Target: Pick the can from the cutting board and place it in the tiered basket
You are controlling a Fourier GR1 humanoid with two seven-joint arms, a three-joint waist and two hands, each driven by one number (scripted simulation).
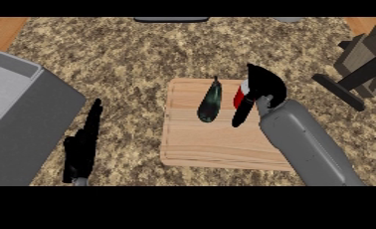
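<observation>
Speckled brown stone covers the table (pixel 147 54) in the head view, and a pale wooden cutting board (pixel 213 146) lies flat on it, a little right of the middle. On the board's upper half a dark, slim vegetable (pixel 210 102), pointed at its far end, lies roughly lengthwise. Just to its right the can (pixel 239 97) shows only as a narrow red and white sliver, since the right hand (pixel 263 91) covers most of it. No brand, label text or other writing can be read on the can or anywhere else in this view. The right hand's fingers are still open around the can, with the thumb reaching down along its near side, and the can is over the board's upper right part. Whether it touches the wood cannot be told. The grey right forearm runs in from the lower right corner across the board's right edge. The left hand (pixel 82 143) sits on the table left of the board, well apart from it, with straight, relaxed fingers pointing away, holding nothing. A grey appliance (pixel 29 118) fills the left edge, and the dark tiered basket (pixel 356 68) stands at the right edge.
</observation>
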